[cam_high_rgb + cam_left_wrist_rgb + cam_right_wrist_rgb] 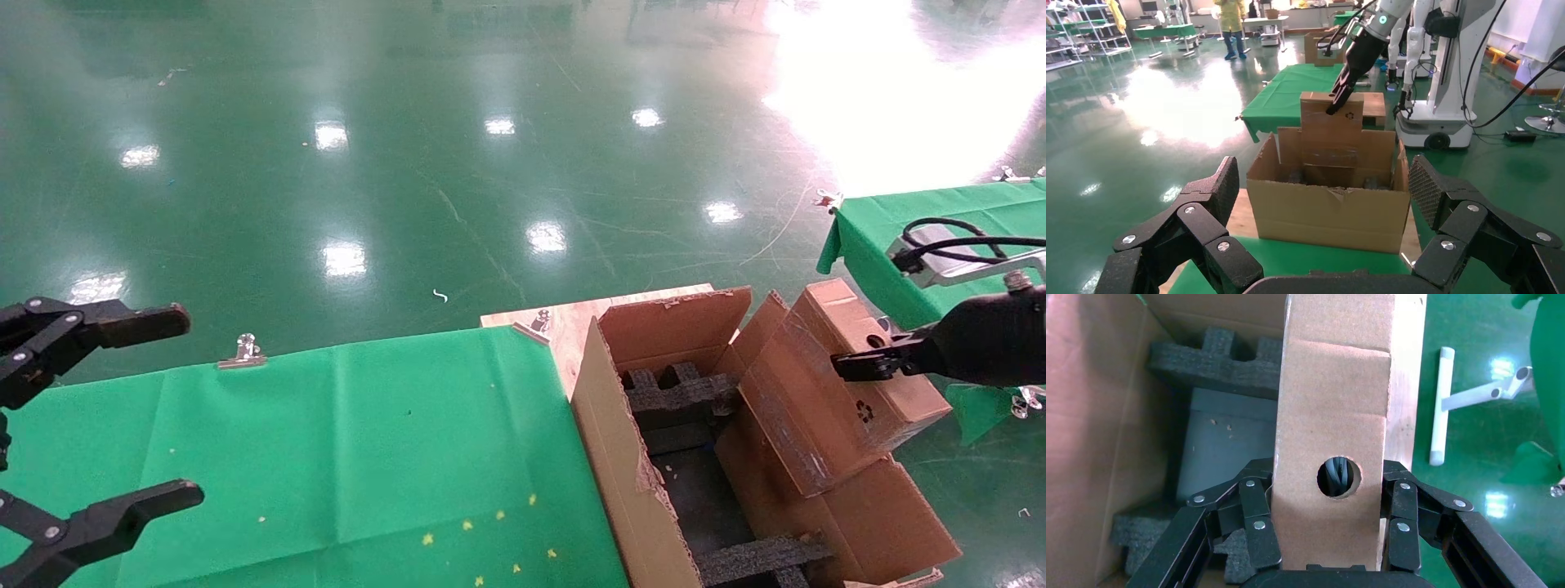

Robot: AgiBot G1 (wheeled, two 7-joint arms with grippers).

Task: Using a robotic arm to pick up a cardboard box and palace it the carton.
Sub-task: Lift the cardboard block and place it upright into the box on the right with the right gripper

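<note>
My right gripper (858,365) on the white arm (1381,18) is shut on the small cardboard box (825,384), holding it tilted over the right side of the large carton (617,457). In the right wrist view the black fingers (1257,508) clamp both sides of the box (1333,398), which has a round hole in the facing side. Below it lie the carton's wall (1095,416) and black foam blocks (1217,361). The left wrist view shows the box (1330,125) above the carton (1327,214). My left gripper (189,404) is open and empty over the green table, far left.
A green-clothed table (327,441) with metal clips (245,349) stands left of the carton, which sits on a wooden board (564,322). A second green table (899,220) is at the right. A white pipe (1441,404) lies on the floor. A white robot base (1438,92) stands beyond.
</note>
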